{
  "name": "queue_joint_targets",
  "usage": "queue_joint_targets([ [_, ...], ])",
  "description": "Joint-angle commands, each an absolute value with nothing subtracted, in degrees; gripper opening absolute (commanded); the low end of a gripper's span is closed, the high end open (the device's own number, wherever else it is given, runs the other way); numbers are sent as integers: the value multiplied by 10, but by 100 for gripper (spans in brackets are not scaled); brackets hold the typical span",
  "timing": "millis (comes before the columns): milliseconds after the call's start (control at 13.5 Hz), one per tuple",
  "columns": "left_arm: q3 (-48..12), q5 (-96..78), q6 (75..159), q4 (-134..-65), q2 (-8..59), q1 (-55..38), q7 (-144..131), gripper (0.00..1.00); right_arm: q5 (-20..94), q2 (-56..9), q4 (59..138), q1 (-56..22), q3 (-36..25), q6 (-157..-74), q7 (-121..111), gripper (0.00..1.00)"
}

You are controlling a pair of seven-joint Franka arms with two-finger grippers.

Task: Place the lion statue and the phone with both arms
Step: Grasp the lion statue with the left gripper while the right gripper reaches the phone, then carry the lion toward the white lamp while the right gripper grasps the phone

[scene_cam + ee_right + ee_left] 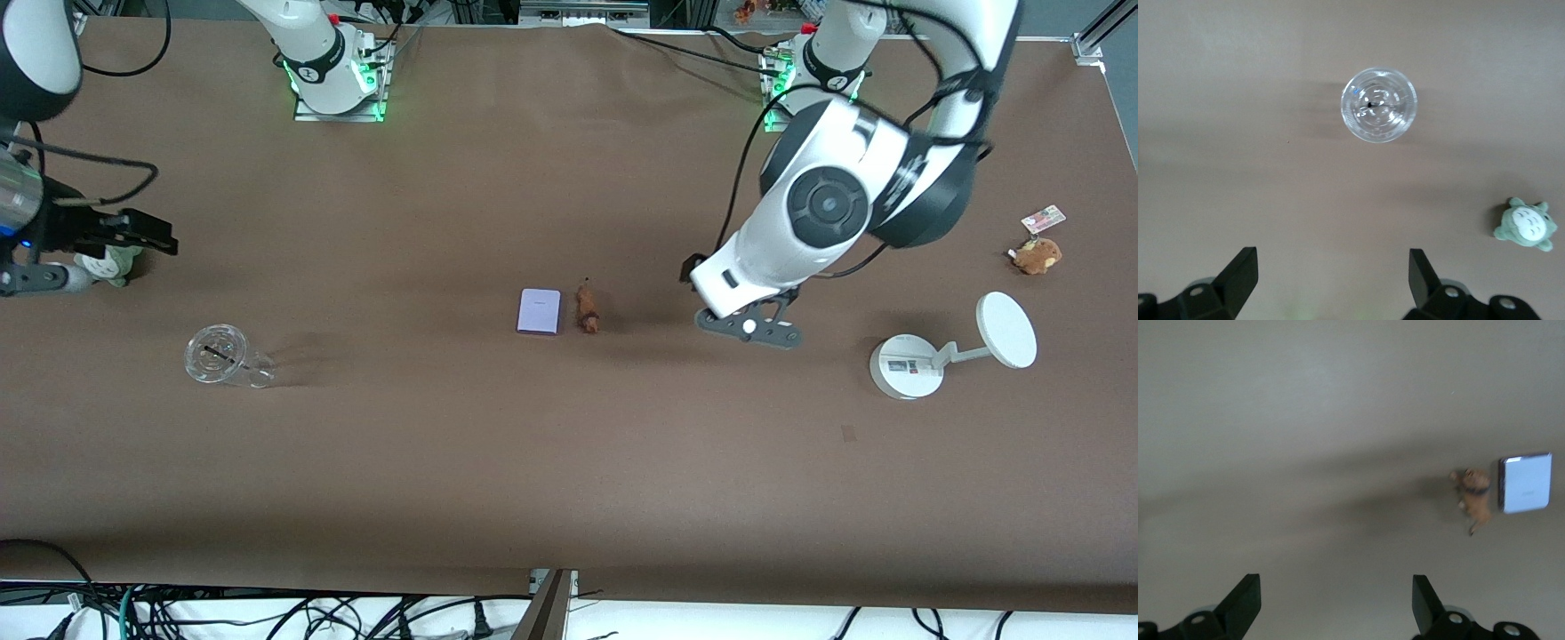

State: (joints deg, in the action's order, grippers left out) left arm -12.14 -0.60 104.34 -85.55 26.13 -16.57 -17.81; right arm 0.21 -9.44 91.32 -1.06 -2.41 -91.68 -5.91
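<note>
The phone (540, 311), a pale lavender rectangle, lies flat at the table's middle. The lion statue (587, 308), tiny and orange-brown, lies beside it toward the left arm's end, close but apart. My left gripper (751, 331) hangs open and empty over bare table between the lion and the white stand. In the left wrist view (1336, 603) the lion (1475, 497) and the phone (1525, 482) show off to one side, not between the fingers. My right gripper (142, 236) is open and empty (1331, 280) over the table at the right arm's end.
A clear glass cup (218, 356) (1379, 105) stands toward the right arm's end. A grey-green plush (111, 262) (1527, 225) lies under the right gripper. A white stand (907, 366) with a disc and a brown plush with a tag (1037, 255) sit at the left arm's end.
</note>
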Motion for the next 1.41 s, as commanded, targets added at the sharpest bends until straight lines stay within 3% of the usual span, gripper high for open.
queue_joint_targets([
  [0,-114,-8,1099,-849,302,-220,-261,100,10,-141,887,-53,-23,-925,-55,100],
  [444,-111,-4,1228,-851,396,-304,-373,100,11,-205,887,-142,-23,-1026,80,100],
  [815,-111,67,1309,-851,453,-332,-426,100,11,-243,888,-167,-23,-1077,99,100],
  [963,-111,67,1313,-851,460,-332,-425,47,11,-244,888,-166,-23,-1086,99,100],
  [1037,-111,67,1313,-851,463,-332,-425,32,11,-245,888,-166,-23,-1087,99,100],
  [1111,-111,67,1313,-851,463,-332,-425,21,11,-245,888,-166,-23,-1088,99,100],
  [1333,-109,68,1283,-850,453,-324,-417,7,11,-252,888,-167,-23,-1094,99,100],
])
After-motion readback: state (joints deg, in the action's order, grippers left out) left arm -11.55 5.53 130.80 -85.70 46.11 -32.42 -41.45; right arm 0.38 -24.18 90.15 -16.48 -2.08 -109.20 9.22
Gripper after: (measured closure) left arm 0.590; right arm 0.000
